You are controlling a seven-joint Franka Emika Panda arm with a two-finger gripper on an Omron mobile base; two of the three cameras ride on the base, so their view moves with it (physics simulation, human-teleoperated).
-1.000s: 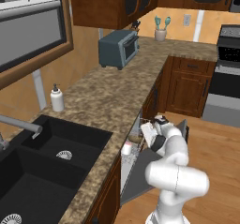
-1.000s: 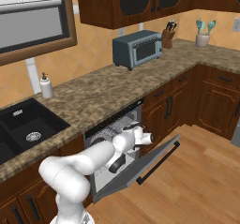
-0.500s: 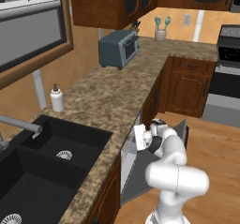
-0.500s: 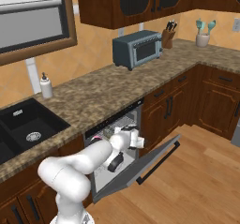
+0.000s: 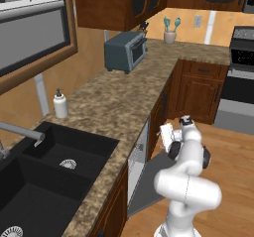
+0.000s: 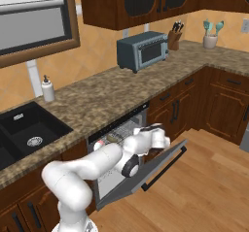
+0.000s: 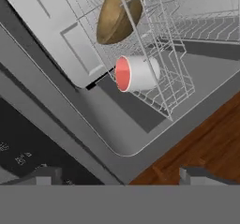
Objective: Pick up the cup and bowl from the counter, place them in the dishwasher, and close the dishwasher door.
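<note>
Arm bent low at dishwasher (image 6: 116,129); gripper (image 7: 117,176) wide, empty. Cup (image 7: 136,73) and bowl (image 7: 119,13) in rack.

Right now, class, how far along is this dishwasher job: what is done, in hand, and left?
Done: the cup and bowl lie in the dishwasher rack. In hand: nothing; the gripper is open and empty by the rack. Left: the dishwasher door hangs partly open and must be shut.

White arm bent sharply at the elbow, forearm reaching low and forward; its hand (image 7: 117,175) spread wide, apparently holding nothing.
</note>
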